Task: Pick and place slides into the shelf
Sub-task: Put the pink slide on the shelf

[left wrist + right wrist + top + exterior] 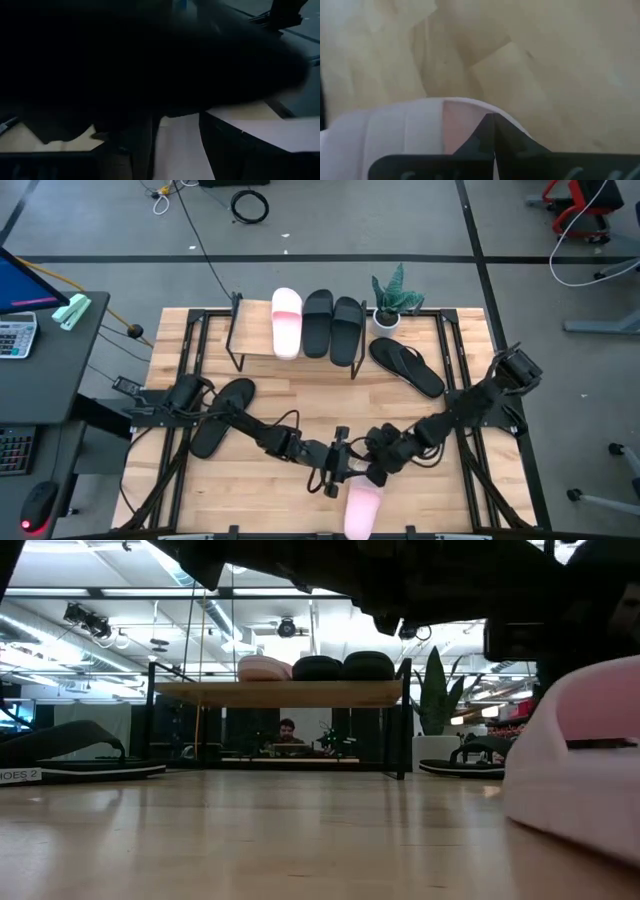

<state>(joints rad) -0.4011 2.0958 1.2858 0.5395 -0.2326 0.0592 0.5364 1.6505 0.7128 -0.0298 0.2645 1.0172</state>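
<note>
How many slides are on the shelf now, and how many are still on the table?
3 on the shelf: one pink slide and two black slides. 3 on the table: a pink one at the front edge, and black flip-flops at left and right.

plant (393, 298): I see it at table's (300, 400) far edge
calculator (15, 335): on side desk (50, 370)
cable (249, 204): coiled on floor

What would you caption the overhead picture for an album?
Three sandals sit on the shelf while both grippers meet over a pink sandal at the table's near edge.
</note>
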